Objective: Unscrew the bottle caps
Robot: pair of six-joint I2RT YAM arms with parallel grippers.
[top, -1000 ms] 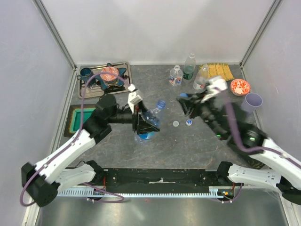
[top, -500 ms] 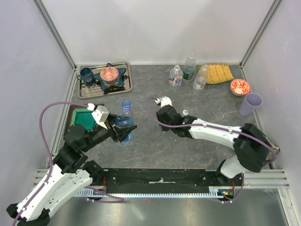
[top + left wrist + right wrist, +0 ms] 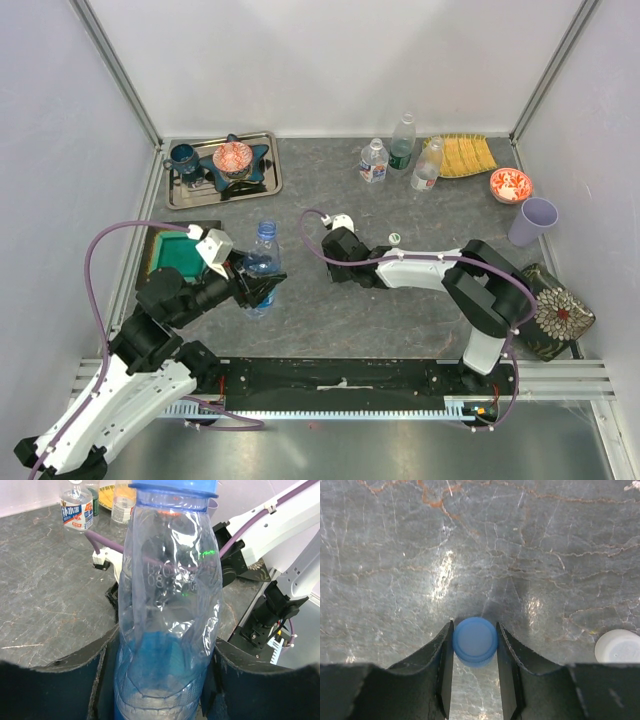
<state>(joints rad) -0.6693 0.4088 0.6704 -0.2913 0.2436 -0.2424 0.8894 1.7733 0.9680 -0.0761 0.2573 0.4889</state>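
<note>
Right wrist: round blue cap (image 3: pixel 475 641) in right pincer (image 3: pixel 474 631), veined stone tabletop (image 3: pixel 390 550).

Faint stamped code on the blue-tinted bottle (image 3: pixel 169 605), we read only "08" starting its lower line, behind and left of that bottle, a labelled bottle (image 3: pixel 76 512) with Chinese characters we cannot read

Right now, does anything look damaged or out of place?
The blue bottle has a creased, dented wall above the left jaws gripping it. A white cap lies loose on the table, beside the blue cap between the right jaws.
</note>
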